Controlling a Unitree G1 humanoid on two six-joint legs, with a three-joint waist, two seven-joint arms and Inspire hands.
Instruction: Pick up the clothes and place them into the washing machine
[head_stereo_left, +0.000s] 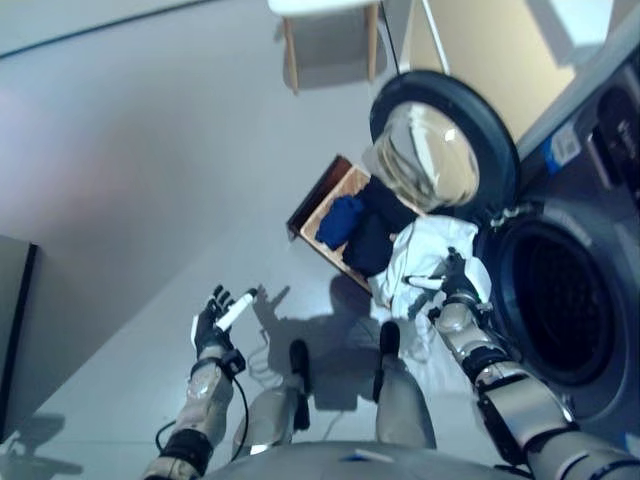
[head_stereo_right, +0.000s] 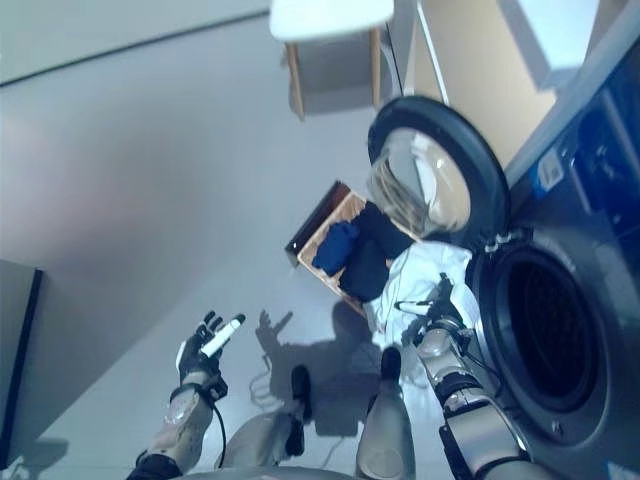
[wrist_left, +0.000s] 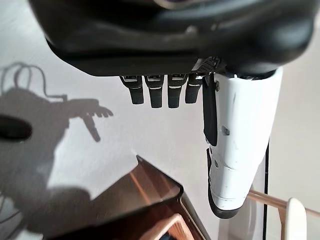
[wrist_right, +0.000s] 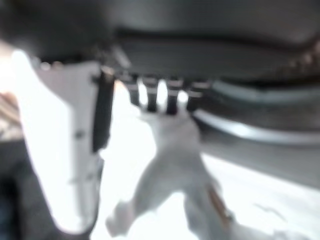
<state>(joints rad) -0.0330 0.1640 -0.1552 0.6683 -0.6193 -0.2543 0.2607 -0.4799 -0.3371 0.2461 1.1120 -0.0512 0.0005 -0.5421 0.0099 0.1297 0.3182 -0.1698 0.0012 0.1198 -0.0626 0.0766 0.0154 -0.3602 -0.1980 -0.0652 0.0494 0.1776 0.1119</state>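
A white garment (head_stereo_left: 422, 252) hangs between the basket and the washing machine's round opening (head_stereo_left: 560, 300). My right hand (head_stereo_left: 457, 284) is open over it just in front of the opening; the right wrist view shows the cloth (wrist_right: 170, 165) beneath the spread fingers. The wicker basket (head_stereo_left: 326, 210) on the brown box (head_stereo_left: 312, 192) holds a blue garment (head_stereo_left: 340, 220) and a dark navy one (head_stereo_left: 382, 236). My left hand (head_stereo_left: 213, 322) is open and empty over the floor, away from the basket.
The machine's round glass door (head_stereo_left: 445, 150) stands open above the basket. A white table with wooden legs (head_stereo_left: 330, 30) stands farther back. A dark cabinet (head_stereo_left: 15, 320) is at the far left. The brown box's corner (wrist_left: 145, 195) shows in the left wrist view.
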